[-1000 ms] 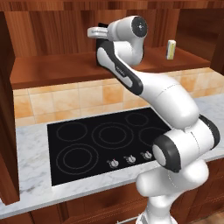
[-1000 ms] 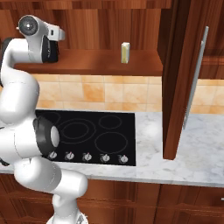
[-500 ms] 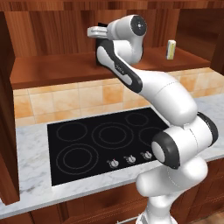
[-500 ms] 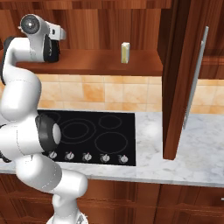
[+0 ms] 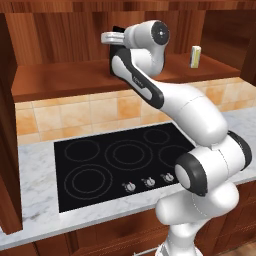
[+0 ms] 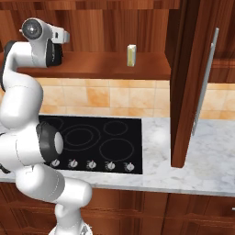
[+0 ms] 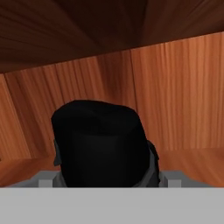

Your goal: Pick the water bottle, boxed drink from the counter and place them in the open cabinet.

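Bottle and hand sit together inside the open cabinet [image 5: 75, 80]; the water bottle [image 7: 99, 142], matte black, rises between the two dark fingertips [image 7: 152, 162] in the hand view, its cap close to the camera and the wood-grain back panel behind it; the gripper [image 7: 103, 168] has its jaws set wide on either side of the bottle, and whether they press on it or stand just clear I cannot tell; in the left base view the gripper [image 5: 116, 55] reaches over the cabinet's wide wooden shelf at its middle, with a dark shape below the wrist that is the bottle, mostly hidden by the arm; the boxed drink [image 5: 195, 56], white with a tall yellow panel down its front, stands upright on the same shelf, well apart to the right of the hand; in the right base view it stands near the cabinet's open door [image 6: 193, 82]; below the shelf lies the black cooktop [image 5: 120, 165], set in a marble top [image 6: 202, 160].
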Available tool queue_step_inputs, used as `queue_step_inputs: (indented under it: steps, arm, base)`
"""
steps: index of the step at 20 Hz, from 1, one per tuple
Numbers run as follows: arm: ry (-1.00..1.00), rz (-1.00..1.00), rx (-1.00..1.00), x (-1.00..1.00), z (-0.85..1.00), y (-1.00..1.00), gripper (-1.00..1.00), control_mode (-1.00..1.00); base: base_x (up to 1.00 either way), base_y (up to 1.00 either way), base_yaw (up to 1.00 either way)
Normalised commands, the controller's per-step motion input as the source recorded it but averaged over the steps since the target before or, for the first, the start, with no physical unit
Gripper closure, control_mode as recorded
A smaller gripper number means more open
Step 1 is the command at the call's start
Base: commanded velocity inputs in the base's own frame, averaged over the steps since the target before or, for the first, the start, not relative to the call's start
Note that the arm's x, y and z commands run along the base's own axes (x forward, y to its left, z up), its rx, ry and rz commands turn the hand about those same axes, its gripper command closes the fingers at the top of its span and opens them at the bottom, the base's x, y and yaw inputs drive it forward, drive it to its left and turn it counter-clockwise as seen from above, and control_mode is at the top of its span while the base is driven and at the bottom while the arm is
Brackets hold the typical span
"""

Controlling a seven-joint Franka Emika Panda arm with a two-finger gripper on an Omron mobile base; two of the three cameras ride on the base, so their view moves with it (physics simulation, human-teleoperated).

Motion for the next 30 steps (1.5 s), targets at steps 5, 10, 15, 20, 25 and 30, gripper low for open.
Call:
queue_step_inputs:
  steps: [5, 10, 15, 20, 25, 30]
  arm:
    - [0.0, 0.0, 0.0, 0.0, 0.0, 0.0, 1.0, -1.0]
    - [0.0, 0.0, 0.0, 0.0, 0.0, 0.0, -1.0, -1.0]
    - [0.0, 0.0, 0.0, 0.0, 0.0, 0.0, -1.0, -1.0]
    - [0.0, 0.0, 0.0, 0.0, 0.0, 0.0, -1.0, -1.0]
    - [0.0, 0.0, 0.0, -0.01, 0.0, 0.0, -1.0, -1.0]
    - [-0.12, 0.0, 0.0, -0.49, 0.07, -0.03, -1.0, -1.0]
  base:
    - [0.0, 0.0, 0.0]
    - [0.0, 0.0, 0.0]
    - [0.0, 0.0, 0.0]
    - [0.0, 0.0, 0.0]
    - [0.0, 0.0, 0.0]
    - [0.0, 0.0, 0.0]
